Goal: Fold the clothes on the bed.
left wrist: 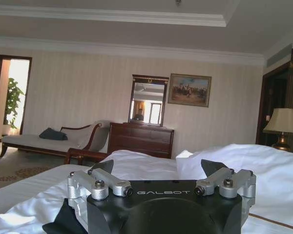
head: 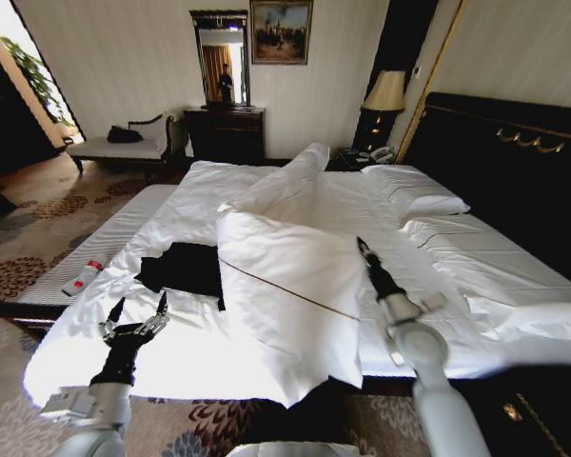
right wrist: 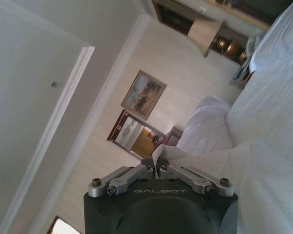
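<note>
Garment status: the crumpled black soft-fabric T-shirt (head: 183, 268) lies unfolded on the left side of the large white-sheeted bed (head: 209, 352), partly tucked under a turned-back white duvet (head: 290, 286), so folding appears not begun. Left pincer (head: 137, 313) hovers just near of the shirt, fingers spread wide, holding nothing, seemingly lined up to grasp. Right pincer (head: 362, 244) sits closed on the edge of the duvet.
</note>
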Controlling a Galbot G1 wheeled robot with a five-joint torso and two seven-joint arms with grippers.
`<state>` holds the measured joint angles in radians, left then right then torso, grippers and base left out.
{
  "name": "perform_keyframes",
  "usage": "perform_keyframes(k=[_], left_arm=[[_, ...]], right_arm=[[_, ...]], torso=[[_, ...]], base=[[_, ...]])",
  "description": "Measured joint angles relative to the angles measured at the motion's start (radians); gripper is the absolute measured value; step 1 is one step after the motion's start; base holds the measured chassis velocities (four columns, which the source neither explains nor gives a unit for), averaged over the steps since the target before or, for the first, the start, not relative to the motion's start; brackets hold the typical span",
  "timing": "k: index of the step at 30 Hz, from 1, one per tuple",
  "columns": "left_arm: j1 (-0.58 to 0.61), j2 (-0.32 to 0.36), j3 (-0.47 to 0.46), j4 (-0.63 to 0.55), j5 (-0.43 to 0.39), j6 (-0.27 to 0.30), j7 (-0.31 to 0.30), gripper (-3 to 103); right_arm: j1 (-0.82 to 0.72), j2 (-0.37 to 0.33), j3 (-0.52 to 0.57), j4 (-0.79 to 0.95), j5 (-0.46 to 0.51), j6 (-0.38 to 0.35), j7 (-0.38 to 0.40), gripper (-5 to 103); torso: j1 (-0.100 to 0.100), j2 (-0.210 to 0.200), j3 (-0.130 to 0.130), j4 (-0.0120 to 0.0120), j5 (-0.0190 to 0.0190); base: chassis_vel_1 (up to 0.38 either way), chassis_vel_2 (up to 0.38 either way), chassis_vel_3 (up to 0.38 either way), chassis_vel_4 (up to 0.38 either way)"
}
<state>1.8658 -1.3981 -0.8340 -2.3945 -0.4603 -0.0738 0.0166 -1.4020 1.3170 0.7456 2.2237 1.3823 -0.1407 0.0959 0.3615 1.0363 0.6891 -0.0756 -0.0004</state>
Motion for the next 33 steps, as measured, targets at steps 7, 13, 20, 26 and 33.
perform_keyframes(k=[7, 13, 20, 26, 33], left_arm=[[-0.026, 0.042, 0.033, 0.02, -0.03, -0.006, 0.001, 100], [-0.066, 0.105, 0.049, 0.037, -0.087, -0.002, 0.002, 100], [-0.087, 0.139, 0.056, 0.057, -0.118, -0.006, 0.002, 100], [-0.116, 0.154, 0.053, 0.077, -0.138, -0.01, 0.002, 100], [-0.132, 0.151, 0.062, 0.089, -0.141, -0.012, 0.002, 100]], right_arm=[[-0.214, 0.008, 0.148, 0.128, -0.009, 0.001, 0.026, 1], [-0.416, 0.046, 0.269, 0.264, -0.024, 0.025, 0.031, 1], [-0.493, 0.1, 0.382, 0.287, -0.008, 0.062, 0.058, 1], [-0.539, 0.142, 0.445, 0.285, 0.001, 0.097, 0.132, 1], [-0.56, 0.184, 0.499, 0.281, -0.01, 0.167, 0.281, 1]], torso=[[0.0, 0.0, 0.0, 0.0002, 0.0], [0.0, 0.0, 0.0, -0.0002, -0.0005], [0.0, 0.0, 0.0, 0.0003, -0.0001], [0.0, 0.0, 0.0, 0.0003, -0.0003], [0.0, 0.0, 0.0, 0.0001, -0.0001]], base=[[0.0, 0.0, 0.0, 0.0], [0.0, 0.0, 0.0, 0.0], [0.0, 0.0, 0.0, 0.0], [0.0, 0.0, 0.0, 0.0], [0.0, 0.0, 0.0, 0.0]])
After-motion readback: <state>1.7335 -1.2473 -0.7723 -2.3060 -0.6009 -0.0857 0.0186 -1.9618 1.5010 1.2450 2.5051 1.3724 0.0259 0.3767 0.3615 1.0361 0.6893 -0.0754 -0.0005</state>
